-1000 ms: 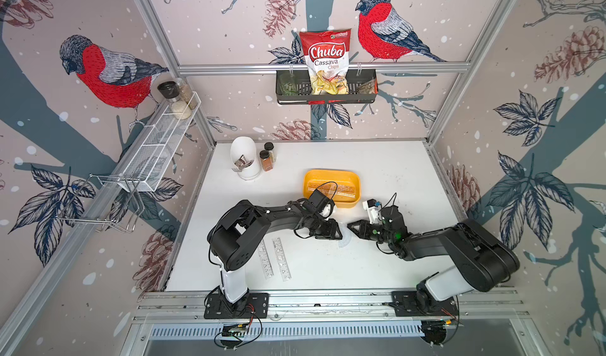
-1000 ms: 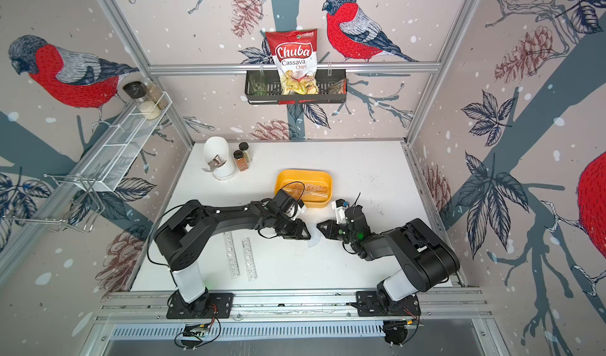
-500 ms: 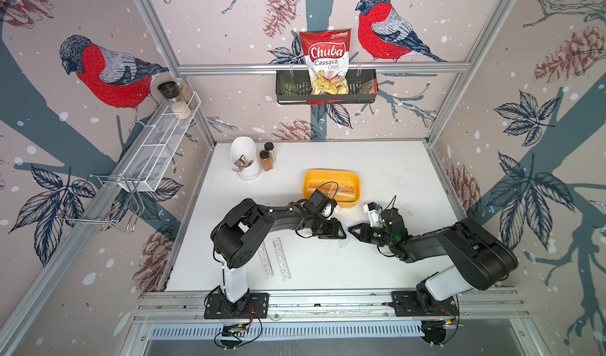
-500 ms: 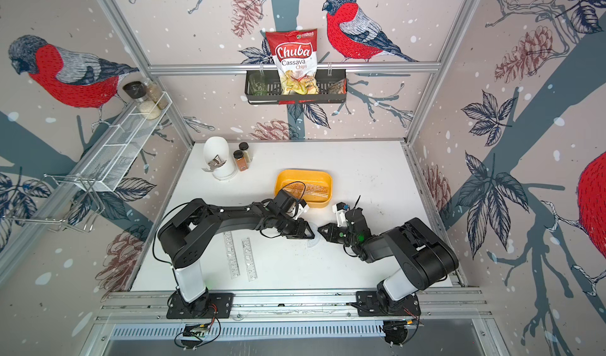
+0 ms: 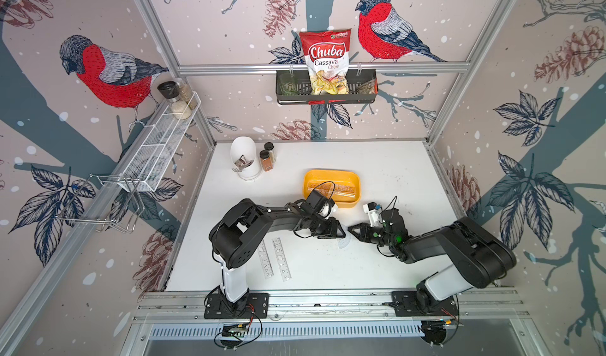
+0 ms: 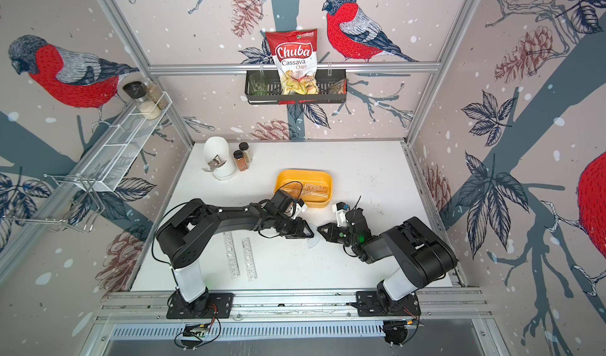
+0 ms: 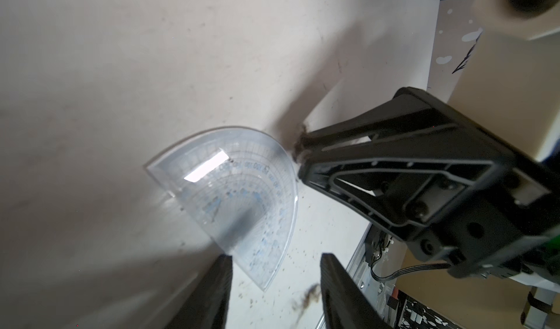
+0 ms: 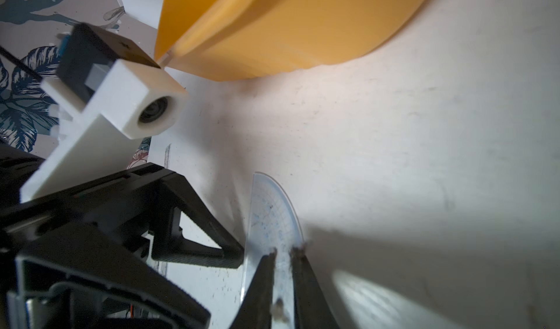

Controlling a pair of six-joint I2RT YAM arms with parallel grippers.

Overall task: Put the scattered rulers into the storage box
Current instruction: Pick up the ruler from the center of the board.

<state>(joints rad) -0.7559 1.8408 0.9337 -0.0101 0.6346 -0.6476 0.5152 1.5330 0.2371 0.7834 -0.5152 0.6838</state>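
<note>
rulers (image 5: 334, 189): some in storage box (image 5: 331, 173); right pincer (image 8: 285, 250), narrow, at protractor's edge; left pincer (image 7: 274, 259) wide; two straight rulers (image 5: 282, 260) left of it remain.

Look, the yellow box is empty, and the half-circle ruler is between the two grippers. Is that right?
Not quite: the yellow box isn't empty. Both top views show see-through rulers already lying in it. The half-circle ruler is indeed between the left gripper and the right gripper.
</note>
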